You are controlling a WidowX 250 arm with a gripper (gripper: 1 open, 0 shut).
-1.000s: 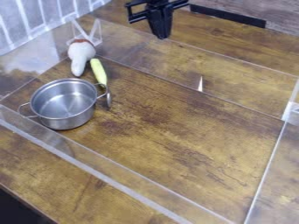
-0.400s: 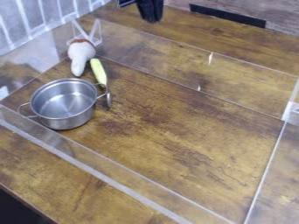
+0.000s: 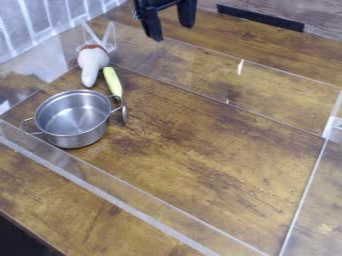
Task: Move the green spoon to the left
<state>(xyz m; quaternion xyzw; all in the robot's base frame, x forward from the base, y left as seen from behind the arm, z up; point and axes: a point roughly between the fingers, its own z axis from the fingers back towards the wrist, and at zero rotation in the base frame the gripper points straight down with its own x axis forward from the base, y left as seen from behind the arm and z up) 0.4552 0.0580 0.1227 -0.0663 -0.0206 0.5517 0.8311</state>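
The broad wooden table [image 3: 201, 150], dark-grained and fenced by clear acrylic walls, fills the view. On its left part stands the shiny round steel pot [image 3: 74, 115] with small side handles. At the top edge hangs the black gripper [image 3: 167, 22], high above the board and well apart from everything on it. A moment ago its fingers were drawn together into one dark shape; now two separate fingers [image 3: 154, 25] show with a gap between them, so it stands open and carries nothing. Beside the pot's far rim stands the whitish toy-like figure [image 3: 91, 62]. The slim green spoon [image 3: 112, 82], yellow-green handled, lies just right of that figure and against the pot's upper right rim, exactly where it lay before. Judging by this, the spoon sits at the left and the opened, raised gripper holds nothing.
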